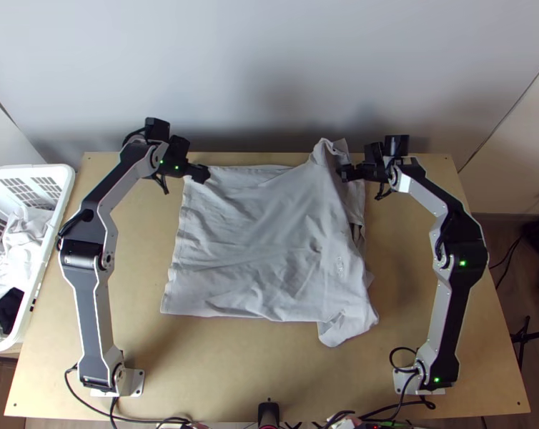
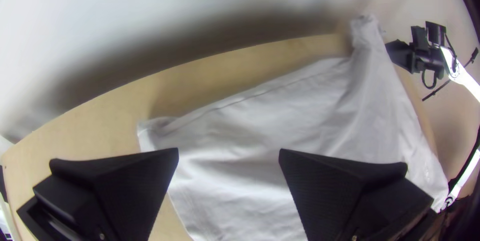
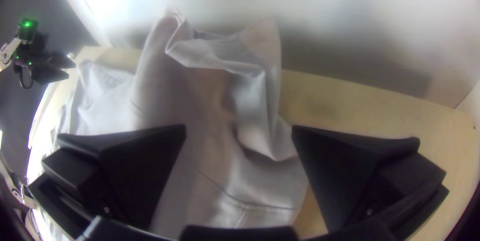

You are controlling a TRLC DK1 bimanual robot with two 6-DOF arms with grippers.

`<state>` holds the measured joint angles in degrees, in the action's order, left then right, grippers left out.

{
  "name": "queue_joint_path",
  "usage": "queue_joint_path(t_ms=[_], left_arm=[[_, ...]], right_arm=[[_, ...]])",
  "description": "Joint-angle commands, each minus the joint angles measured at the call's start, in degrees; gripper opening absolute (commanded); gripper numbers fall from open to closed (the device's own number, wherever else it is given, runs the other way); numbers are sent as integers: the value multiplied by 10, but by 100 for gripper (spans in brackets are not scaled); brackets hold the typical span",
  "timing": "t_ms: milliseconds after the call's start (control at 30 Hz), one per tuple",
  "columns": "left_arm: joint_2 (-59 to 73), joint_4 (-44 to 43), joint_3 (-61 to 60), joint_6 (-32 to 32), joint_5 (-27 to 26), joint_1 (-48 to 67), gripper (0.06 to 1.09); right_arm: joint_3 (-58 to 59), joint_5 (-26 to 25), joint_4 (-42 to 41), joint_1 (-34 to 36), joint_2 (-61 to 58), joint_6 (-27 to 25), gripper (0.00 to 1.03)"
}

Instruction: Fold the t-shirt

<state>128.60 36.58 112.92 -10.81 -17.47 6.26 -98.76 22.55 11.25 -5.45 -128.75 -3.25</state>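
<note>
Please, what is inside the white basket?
Inside the white basket lie pale cloth and a black item; what is beneath them is covered and cannot be seen.

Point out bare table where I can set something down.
Widest: the table between the shirt's near edge and the cables. Narrower strips lie between the shirt and the left arm, and between it and the right arm. Crowded: the far side, with the left tool and right tool by the shirt's corners.

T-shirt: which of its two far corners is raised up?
The far right corner, beside the right gripper: it rises in a peak, while the far left corner lies low.
</note>
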Motion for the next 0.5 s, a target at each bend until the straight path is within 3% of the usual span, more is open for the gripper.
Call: queue_joint_path(t_ms=[0,467], left_arm=[[5,1,2,-11,-2,7,103],[30,-2,19,-26,45,-42,103]], right_arm=[[-17,0,-5,-2,-19,-2,98],[-31,0,-5,-3,-34,2,98]])
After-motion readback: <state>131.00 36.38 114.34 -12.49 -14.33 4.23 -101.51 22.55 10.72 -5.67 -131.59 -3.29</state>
